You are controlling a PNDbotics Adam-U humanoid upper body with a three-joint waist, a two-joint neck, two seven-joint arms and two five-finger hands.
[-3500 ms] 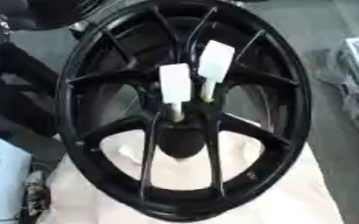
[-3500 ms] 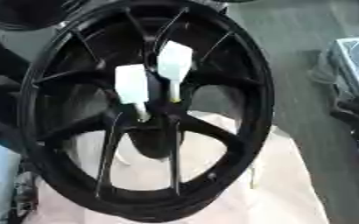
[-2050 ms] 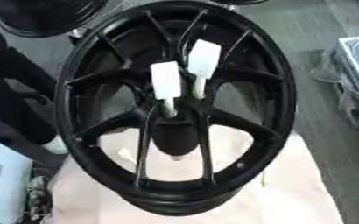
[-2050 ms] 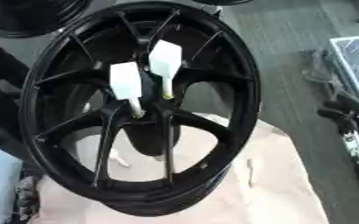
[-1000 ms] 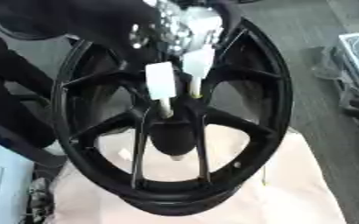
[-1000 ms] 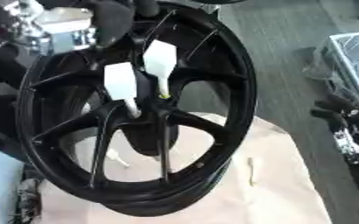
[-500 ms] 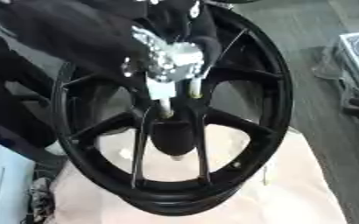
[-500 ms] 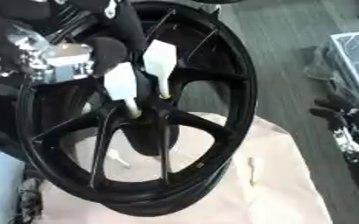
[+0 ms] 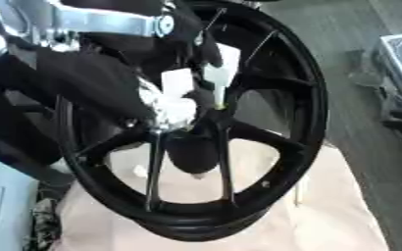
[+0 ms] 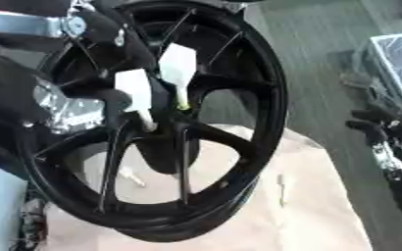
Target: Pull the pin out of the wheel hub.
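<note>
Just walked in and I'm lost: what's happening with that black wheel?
The robot's left hand has come in from the upper left and sits at the hub of the black wheel, right by the nearer of two white-handled pins. Both pins, including the farther pin, are still in the hub. The wheel rests on a pale cloth.

Left hand [image 10: 63,110] seemingly beside two white pins [image 10: 177,63] in wheel hub [image 10: 166,130]
</note>
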